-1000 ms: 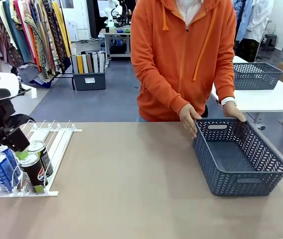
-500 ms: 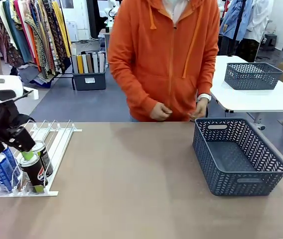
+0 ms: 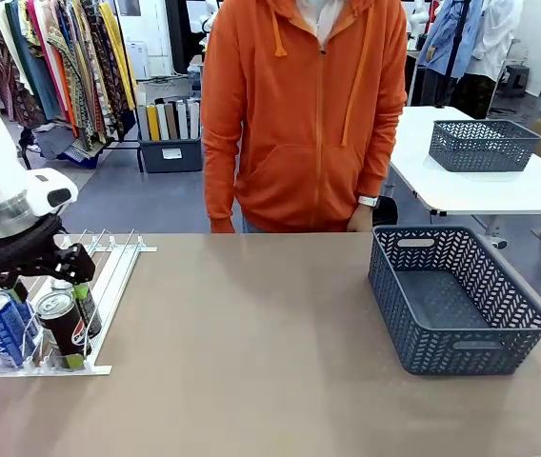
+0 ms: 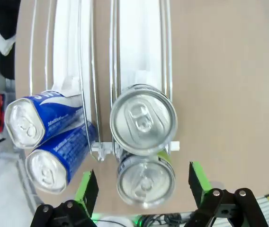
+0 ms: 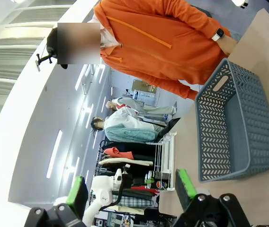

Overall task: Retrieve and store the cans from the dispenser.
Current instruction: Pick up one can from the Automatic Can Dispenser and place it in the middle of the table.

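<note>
The brown counter carries the dispenser on my left and a grey basket on my right. My left jaws hang wide open over the cans at the dispenser's low end, gripping nothing. My right jaws are spread open too, empty, in the air.

A test lab fitted out like a shop: a rack of hanging garments, a white surface bearing a lattice basket, and a grey bin.
</note>
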Tool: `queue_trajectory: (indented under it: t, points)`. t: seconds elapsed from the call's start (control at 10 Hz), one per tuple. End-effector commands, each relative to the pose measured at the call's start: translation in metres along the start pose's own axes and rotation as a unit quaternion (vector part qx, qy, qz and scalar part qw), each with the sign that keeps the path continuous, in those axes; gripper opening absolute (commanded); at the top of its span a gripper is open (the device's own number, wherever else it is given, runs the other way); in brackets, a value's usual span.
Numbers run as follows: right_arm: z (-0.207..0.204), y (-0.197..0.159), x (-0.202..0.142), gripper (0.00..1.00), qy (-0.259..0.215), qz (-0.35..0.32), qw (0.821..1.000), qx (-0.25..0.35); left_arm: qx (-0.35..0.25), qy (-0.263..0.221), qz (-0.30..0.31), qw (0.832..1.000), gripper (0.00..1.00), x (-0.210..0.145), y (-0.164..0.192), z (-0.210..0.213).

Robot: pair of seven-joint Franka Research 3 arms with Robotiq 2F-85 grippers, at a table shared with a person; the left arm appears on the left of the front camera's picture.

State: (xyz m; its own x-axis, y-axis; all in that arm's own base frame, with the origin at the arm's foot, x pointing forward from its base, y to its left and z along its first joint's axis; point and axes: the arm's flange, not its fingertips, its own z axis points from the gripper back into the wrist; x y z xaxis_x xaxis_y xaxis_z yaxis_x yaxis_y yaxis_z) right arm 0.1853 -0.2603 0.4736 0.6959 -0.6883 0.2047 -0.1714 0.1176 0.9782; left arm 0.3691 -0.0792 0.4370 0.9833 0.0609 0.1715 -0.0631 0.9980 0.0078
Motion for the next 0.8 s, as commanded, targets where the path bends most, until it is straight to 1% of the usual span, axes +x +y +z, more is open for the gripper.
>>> queue_trajectory:
  t: [0.0, 0.1, 0.3, 0.5, 0.7]
  points:
    - [-0.001, 0.004, 0.003, 1.0, -0.005, 0.004, 1.0, 0.01, 0.017, 0.022, 0.001, 1.0, 1.0, 0.002, -0.004, -0.023]
    - [-0.001, 0.004, 0.003, 1.0, -0.005, 0.004, 1.0, 0.01, 0.015, 0.038, 0.0, 0.999, 1.0, 0.003, -0.003, -0.032]
    - [-0.001, 0.004, 0.003, 1.0, -0.005, 0.004, 1.0, 0.01, 0.01, 0.053, 0.001, 0.999, 1.0, 0.003, 0.0, -0.039]
    - [-0.001, 0.004, 0.003, 1.0, -0.005, 0.004, 1.0, 0.01, 0.004, 0.044, 0.003, 0.999, 1.0, 0.005, 0.001, -0.039]
    - [-0.001, 0.004, 0.003, 1.0, -0.005, 0.004, 1.0, 0.01, 0.001, 0.046, -0.003, 0.999, 1.0, 0.005, -0.001, -0.041]
